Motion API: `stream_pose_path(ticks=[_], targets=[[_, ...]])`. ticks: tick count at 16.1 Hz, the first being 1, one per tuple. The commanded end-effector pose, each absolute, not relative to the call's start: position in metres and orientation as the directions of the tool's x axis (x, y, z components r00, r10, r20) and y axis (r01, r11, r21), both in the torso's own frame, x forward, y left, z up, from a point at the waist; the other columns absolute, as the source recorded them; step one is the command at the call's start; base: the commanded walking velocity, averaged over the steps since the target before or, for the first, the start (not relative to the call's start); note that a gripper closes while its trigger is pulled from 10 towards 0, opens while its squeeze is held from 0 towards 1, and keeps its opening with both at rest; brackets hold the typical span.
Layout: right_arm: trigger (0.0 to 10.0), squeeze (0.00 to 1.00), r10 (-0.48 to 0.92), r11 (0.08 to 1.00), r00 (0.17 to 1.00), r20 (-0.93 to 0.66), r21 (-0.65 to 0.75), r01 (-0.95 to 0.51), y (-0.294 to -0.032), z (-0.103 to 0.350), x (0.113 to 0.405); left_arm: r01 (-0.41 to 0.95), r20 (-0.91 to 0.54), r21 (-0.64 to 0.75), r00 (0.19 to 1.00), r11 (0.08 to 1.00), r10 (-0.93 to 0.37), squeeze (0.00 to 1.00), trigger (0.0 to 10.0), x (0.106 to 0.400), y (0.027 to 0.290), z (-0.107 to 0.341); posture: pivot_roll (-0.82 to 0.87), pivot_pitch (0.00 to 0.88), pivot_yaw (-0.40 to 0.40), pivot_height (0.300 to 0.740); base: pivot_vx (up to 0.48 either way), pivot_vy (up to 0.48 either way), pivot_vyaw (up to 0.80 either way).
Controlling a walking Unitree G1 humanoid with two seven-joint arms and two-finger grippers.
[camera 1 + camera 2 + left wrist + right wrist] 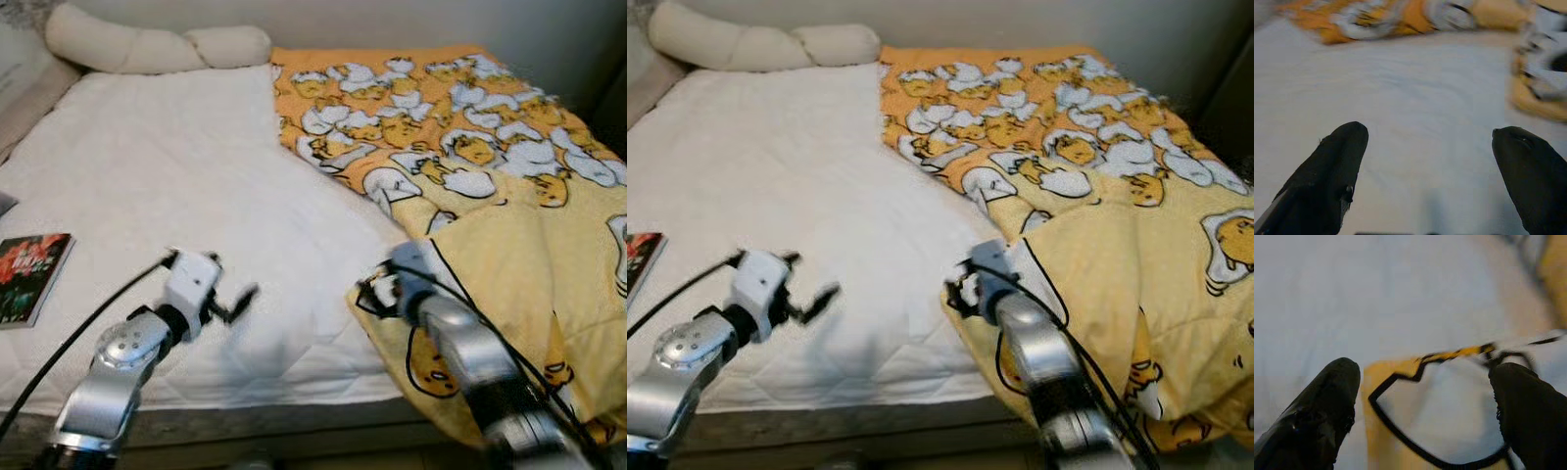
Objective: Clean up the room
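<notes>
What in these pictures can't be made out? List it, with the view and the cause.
- Book: cover too small and blurred to read in the left eye view; cut by the edge in the right eye view.
- Right gripper: partly hidden behind its own wrist in the eye views; its wrist view shows jaws apart over the blanket edge.
- Blanket: cut by the right edge.
- Left gripper: motion-blurred in the eye views.

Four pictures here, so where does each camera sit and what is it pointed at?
Left eye: on the head, looking down at the bed, blanket, book and both arms.
Right eye: beside it, same scene shifted.
Left wrist: on the left arm, looking past the open left hand at bare mattress, blanket beyond.
Right wrist: on the right arm, looking past the open right hand at the blanket's edge.
Shared: all four show blanket and mattress.
</notes>
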State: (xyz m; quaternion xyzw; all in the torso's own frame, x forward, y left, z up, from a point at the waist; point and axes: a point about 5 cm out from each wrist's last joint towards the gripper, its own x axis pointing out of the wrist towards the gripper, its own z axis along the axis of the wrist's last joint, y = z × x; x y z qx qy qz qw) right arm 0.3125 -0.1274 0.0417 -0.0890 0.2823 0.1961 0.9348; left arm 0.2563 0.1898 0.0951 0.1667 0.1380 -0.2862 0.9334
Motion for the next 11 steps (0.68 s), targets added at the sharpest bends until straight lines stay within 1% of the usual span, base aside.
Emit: stream_pose_path(ticks=[1, 2, 3, 4, 5, 6, 7, 11], targets=[[10.0, 0.00, 0.338, 0.888, 0.732, -0.592, -0.058, -0.457, -0.122, 0.035, 0.313, 0.638, -0.380, 0.224, 0.753, 0.736, -0.537, 0.00, 10.0, 0.255, 0.188, 0.096, 0.18, 0.000, 0.019, 0.740, 0.000, 0.000, 0.00], [10.0, 0.00, 0.336, 0.871, 0.703, -0.626, -0.077, -0.485, -0.119, 0.030, 0.315, 0.671, -0.404, 0.221, 0.724, 0.708, -0.559, 0.00, 10.0, 0.252, 0.189, 0.095, 0.19, 0.000, 0.018, 0.740, 0.000, 0.000, 0.00], [10.0, 0.00, 0.310, 0.852, 0.684, -0.661, -0.127, -0.508, -0.118, 0.024, 0.316, 0.700, -0.425, 0.210, 0.694, 0.683, -0.581, 0.00, 10.0, 0.251, 0.189, 0.095, 0.19, 0.000, 0.016, 0.740, 0.000, 0.000, 0.00], [10.0, 0.00, 0.269, 0.837, 0.687, -0.675, -0.189, -0.513, -0.120, 0.021, 0.316, 0.717, -0.437, 0.205, 0.676, 0.666, -0.593, 0.00, 10.0, 0.250, 0.188, 0.095, 0.20, 0.000, 0.015, 0.740, 0.000, 0.000, 0.00], [10.0, 0.00, 0.243, 0.834, 0.692, -0.680, -0.217, -0.507, -0.122, 0.020, 0.318, 0.728, -0.446, 0.207, 0.664, 0.653, -0.599, 0.00, 10.0, 0.250, 0.189, 0.094, 0.20, 0.000, 0.012, 0.740, 0.000, 0.000, 0.00], [0.3, 0.00, 0.191, 0.832, 0.697, -0.691, -0.263, -0.489, -0.126, 0.017, 0.319, 0.743, -0.460, 0.199, 0.647, 0.639, -0.609, 0.00, 10.0, 0.247, 0.190, 0.093, 0.21, 0.000, 0.008, 0.740, 0.000, 0.000, 0.00], [0.0, 0.00, 0.186, 0.831, 0.697, -0.693, -0.267, -0.487, -0.126, 0.015, 0.318, 0.747, -0.464, 0.197, 0.641, 0.635, -0.611, 0.00, 10.0, 0.246, 0.191, 0.093, 0.21, 0.000, 0.007, 0.740, 0.000, 0.000, 0.00], [0.0, 0.00, 0.200, 0.832, 0.687, -0.698, -0.250, -0.496, -0.122, 0.008, 0.313, 0.758, -0.477, 0.185, 0.626, 0.625, -0.617, 0.00, 10.0, 0.243, 0.192, 0.090, 0.22, 0.000, -0.001, 0.740, 0.000, 0.000, 0.00]])
